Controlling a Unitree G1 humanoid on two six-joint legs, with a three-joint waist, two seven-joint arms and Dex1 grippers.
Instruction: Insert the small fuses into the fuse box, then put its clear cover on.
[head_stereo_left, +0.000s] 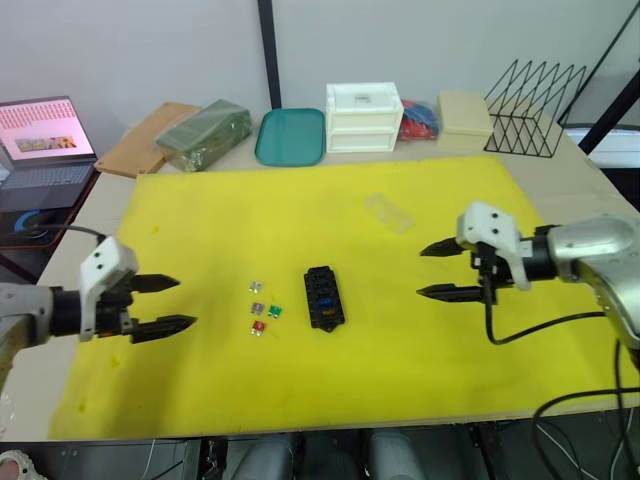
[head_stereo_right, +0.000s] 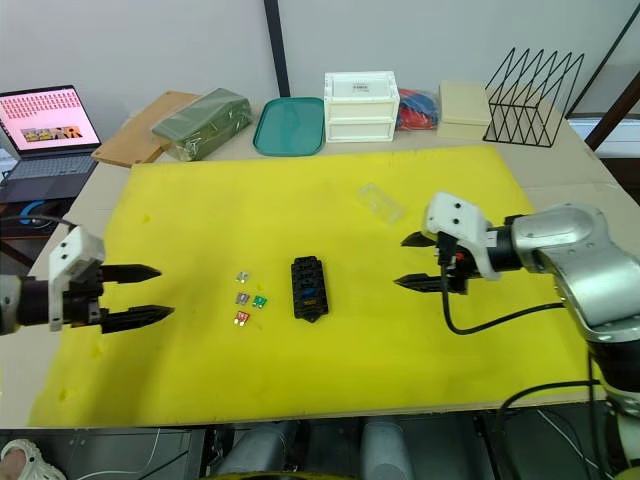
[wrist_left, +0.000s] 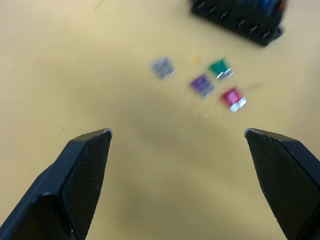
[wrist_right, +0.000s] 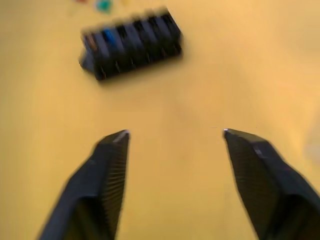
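A robot is working over a yellow mat (head_stereo_left: 330, 400) spread on a surface, and both of its arms are reaching in from the sides of the frame. At lower left, the left hand (head_stereo_left: 165, 304) is hovering with its two black fingers spread wide and gripping nothing. At centre right, the right hand (head_stereo_left: 438, 270) is likewise gaping wide open and empty. In the middle of the frame the black fuse box (head_stereo_left: 324, 297) is lying flat on the mat, well apart from both hands. The right wrist view is showing a blue fuse (wrist_right: 109, 38) and what looks like an orange or tan one (wrist_right: 90, 42) already sitting in its slots, though the blur makes the second colour hard to tell. Just left of the box, four loose fuses are lying in a small cluster: a pale greyish one (head_stereo_left: 256, 287), a purple one (head_stereo_left: 258, 307), a green one (head_stereo_left: 274, 312) and a red one (head_stereo_left: 258, 327). The clear cover (head_stereo_left: 388, 213) is resting on the mat up and to the right of the box, not yet fitted. Judging from this, the task is only partly done: about two fuses seem seated, four are waiting, and the cover comes last. Along the top edge a teal tray (head_stereo_left: 290, 137), a white drawer box (head_stereo_left: 362, 117) and a black wire rack (head_stereo_left: 533, 96) are standing unused.
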